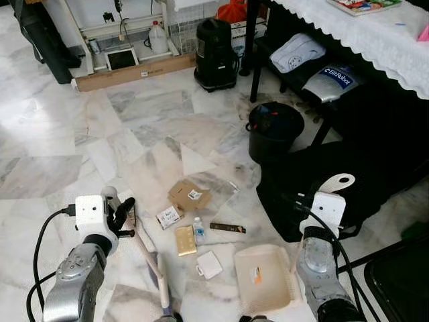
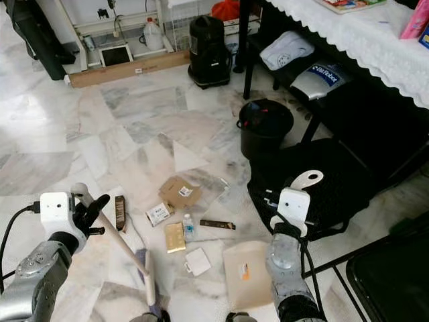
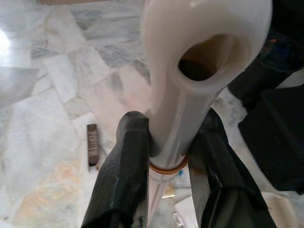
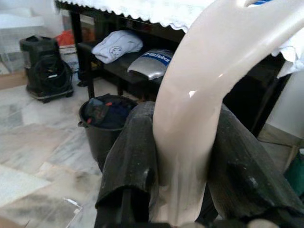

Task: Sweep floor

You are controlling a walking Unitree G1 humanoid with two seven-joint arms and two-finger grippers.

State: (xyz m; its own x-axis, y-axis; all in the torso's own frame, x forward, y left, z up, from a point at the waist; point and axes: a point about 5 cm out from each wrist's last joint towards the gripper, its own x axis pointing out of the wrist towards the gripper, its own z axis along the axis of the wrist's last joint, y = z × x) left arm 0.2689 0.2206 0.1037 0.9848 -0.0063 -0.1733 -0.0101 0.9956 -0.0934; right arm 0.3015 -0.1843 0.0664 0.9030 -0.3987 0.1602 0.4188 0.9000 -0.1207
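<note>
The marble floor [image 1: 60,134] spreads pale and veined across the room, with a black table [image 1: 375,40] under a white cloth along the robot's right and a low shelf against the far wall. A black vacuum [image 1: 214,54] stands near the table leg, and a black bin [image 1: 273,131] sits closer, beside a black bag [image 1: 348,181] slumped on the floor.

The litter lies in one patch ahead of the robot, between its two arms: a brown box [image 1: 189,195], a gold packet [image 1: 186,240], a dark bar [image 1: 228,228], a white square [image 1: 209,264] and a small bottle [image 1: 199,231].

The left gripper [image 1: 122,213] is clamped on the top of the broom [image 1: 151,258], whose handle slants down and toward the robot's right, its head low at the litter's near edge. The right gripper [image 4: 183,156] is closed around the dustpan's handle; the dustpan [image 1: 263,278] rests flat on the floor just right of the litter, its mouth facing the white square.

So the rubbish lies between broom and pan, and the broom looks better placed to push it rightward into the pan.
</note>
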